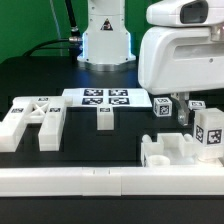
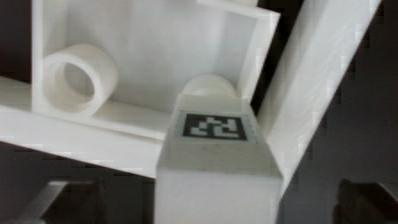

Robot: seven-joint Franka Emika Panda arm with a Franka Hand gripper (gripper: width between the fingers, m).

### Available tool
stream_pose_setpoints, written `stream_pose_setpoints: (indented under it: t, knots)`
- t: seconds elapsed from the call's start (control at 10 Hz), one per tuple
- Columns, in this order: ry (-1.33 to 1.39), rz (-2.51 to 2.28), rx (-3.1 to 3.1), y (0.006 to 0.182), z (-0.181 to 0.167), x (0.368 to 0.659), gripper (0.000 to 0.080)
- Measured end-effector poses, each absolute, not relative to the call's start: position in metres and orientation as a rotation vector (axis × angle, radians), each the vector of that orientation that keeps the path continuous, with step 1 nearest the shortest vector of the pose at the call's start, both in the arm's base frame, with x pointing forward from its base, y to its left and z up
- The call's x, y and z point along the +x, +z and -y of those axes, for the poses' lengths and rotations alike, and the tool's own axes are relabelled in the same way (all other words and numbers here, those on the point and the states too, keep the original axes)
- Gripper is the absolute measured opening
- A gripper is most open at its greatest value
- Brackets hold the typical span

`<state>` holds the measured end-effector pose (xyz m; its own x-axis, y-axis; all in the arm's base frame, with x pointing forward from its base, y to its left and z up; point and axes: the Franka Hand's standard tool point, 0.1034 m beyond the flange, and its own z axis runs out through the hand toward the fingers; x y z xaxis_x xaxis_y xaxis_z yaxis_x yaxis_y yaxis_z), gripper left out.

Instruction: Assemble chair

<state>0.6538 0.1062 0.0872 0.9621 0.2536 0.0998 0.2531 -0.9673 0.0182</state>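
In the wrist view a white chair bar point(image 2: 221, 175) with a square tag point(image 2: 217, 125) on its end runs between my gripper's point(image 2: 217, 205) two dark fingers point(image 2: 64, 198). A dark gap shows on each side of the bar, so the jaws stand open around it. Beyond it lies a white chair slab point(image 2: 125, 110) with a round hole point(image 2: 75, 80). In the exterior view the gripper point(image 1: 193, 118) hangs under the robot hand at the right, over a blocky white chair piece point(image 1: 168, 150) and next to a tagged bar point(image 1: 210, 128).
Two tagged chair bars point(image 1: 20, 122) point(image 1: 50, 125) lie at the exterior view's left. A small piece point(image 1: 105, 118) sits before the marker board point(image 1: 100, 97). Two tagged cubes point(image 1: 163, 107) point(image 1: 196, 104) stand at the right. A long plain rail point(image 1: 100, 182) runs along the front.
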Motion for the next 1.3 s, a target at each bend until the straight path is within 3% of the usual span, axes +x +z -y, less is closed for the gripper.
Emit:
stream_pose_setpoints:
  t: [0.1,0.2,0.3,0.4,0.6,1.3]
  knots:
    - [0.159,-0.401,3.107,0.0872,-0.1063,0.6537,0.0537]
    - [0.159,-0.401,3.107,0.0872,-0.1063,0.6538,0.0368]
    - [0.160,-0.401,3.107,0.0875,-0.1063,0.6540,0.0368]
    - [0.160,-0.394,3.108,0.0874,-0.1064,0.6539,0.0288]
    - [0.159,-0.237,3.138,0.0872,-0.1066,0.6537,0.0288]
    - [0.110,0.970,3.092,0.0856,-0.1082,0.6539,0.0289]
